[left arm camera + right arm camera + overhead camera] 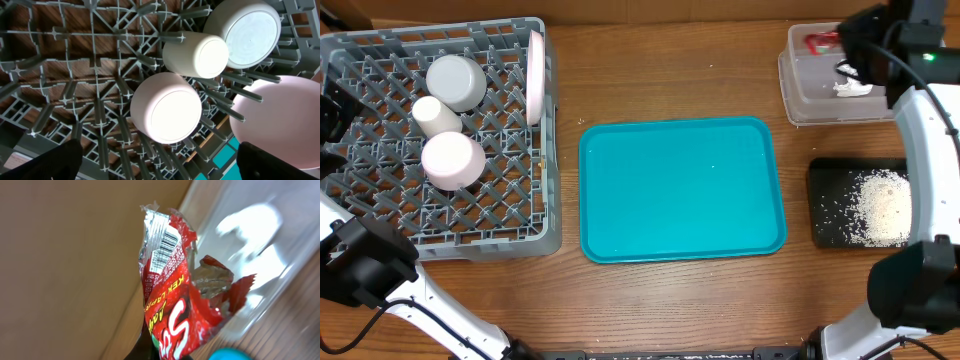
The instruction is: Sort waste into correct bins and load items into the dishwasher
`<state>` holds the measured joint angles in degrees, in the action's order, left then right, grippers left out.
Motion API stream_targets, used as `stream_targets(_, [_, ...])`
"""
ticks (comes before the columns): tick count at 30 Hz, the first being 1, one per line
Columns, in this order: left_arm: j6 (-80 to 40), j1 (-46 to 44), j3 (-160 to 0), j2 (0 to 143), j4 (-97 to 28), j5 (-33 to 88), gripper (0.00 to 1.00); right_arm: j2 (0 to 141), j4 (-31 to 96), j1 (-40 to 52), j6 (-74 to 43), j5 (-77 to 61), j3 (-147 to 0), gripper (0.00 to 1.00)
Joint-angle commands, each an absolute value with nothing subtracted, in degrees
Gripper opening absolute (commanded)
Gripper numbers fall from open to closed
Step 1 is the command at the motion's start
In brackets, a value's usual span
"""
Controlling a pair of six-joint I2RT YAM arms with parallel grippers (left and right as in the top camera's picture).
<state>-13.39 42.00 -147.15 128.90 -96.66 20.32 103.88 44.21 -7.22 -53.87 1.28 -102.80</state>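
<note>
**Red wrapper pinched over the clear tub; four dishes in the rack**

Overhead view of a wooden table point(670, 70) with a teal tray point(680, 190) at its centre.

Top right: a clear tub point(815, 100). Below it in the view, near but apart, a black tray point(830, 190) strewn with white rice grains point(880, 205), thickest toward its right half. Right gripper point(149, 349) above the tub's upper-left corner, fingers drawn together at the bottom of the wrist view and clamped on a crumpled red foil wrapper point(175, 300). Silver lining and a barcode showing at the wrapper's upper end. White napkin wad point(850, 88) lying inside the tub, apart from the wrapper, only a blur in the wrist view.

Left: a grey dish rack point(380, 205) with four things among its pegs.
- White bowl point(457, 80): upside down toward the top of the view.
- White cup point(436, 114): tilted, base up, just beside the white bowl.
- Pinkish-white bowl point(452, 160): upside down, just below the cup.
- Pink plate point(535, 75): standing on edge along the rack's right wall.

Left gripper point(160, 170) above the rack, looking down on the lattice, fingers spread wide to the two bottom corners of the wrist view, gripping none of the dishes.
</note>
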Motion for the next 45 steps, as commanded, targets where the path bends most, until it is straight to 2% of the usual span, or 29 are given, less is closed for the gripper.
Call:
stream_targets(1, [-13.91,41.6,-147.15,127.83,-96.79,19.88,1.0,106.45,43.03,-8.93,-53.08,7.44,-102.45,0.04])
stream_targets(3, [-13.91,41.6,-147.15,127.83,-96.79,19.88,1.0,107.66,41.82,-9.76,-52.86,7.92,-102.43,0.04])
stream_targets(5, [-13.91,41.6,-147.15,127.83,-96.79,19.88,1.0,109.01,40.27,-10.17,-52.03,7.88,-102.43,0.12])
stream_targets(6, [-13.91,41.6,-147.15,127.83,-96.79,19.88,1.0,109.95,39.48,-10.2,-52.01,7.86,-102.43,0.25])
stream_targets(7, [-13.91,41.6,-147.15,127.83,-96.79,19.88,1.0,110.48,39.18,-10.2,-52.01,7.81,-102.43,0.32])
stream_targets(8, [-13.91,41.6,-147.15,127.83,-96.79,19.88,1.0,111.53,39.03,-10.2,-52.01,7.68,-102.43,0.56])
stream_targets(9, [-13.91,41.6,-147.15,127.83,-96.79,19.88,1.0,112.05,39.18,-10.2,-51.9,7.66,-102.43,0.7])
stream_targets(11, [-13.91,41.6,-147.15,127.83,-96.79,19.88,1.0,112.38,39.29,-10.2,-49.06,6.46,-102.43,0.82])
stream_targets(15, [-13.91,41.6,-147.15,127.83,-96.79,19.88,1.0,111.37,39.35,-10.2,-41.67,4.36,-102.45,0.92])
stream_targets(16, [-13.91,41.6,-147.15,127.83,-96.79,19.88,1.0,110.63,39.55,-10.33,-40.38,4.19,-102.45,1.0])
stream_targets(22, [-13.91,41.6,-147.15,127.83,-96.79,19.88,1.0,101.78,45.32,-12.34,-39.99,4.21,-102.48,1.0])
stream_targets(32, [-13.91,41.6,-147.15,127.83,-96.79,19.88,1.0,82.46,67.48,-15.88,-37.3,4.19,-102.45,0.99])
stream_targets(38, [-13.91,41.6,-147.15,127.83,-96.79,19.9,1.0,73.21,78.76,-12.34,-37.01,3.11,-101.8,1.0])
stream_targets(45, [-13.91,41.6,-147.15,127.83,-96.79,19.88,1.0,60.07,77.58,-2.79,-35.94,2.28,-91.64,1.0])
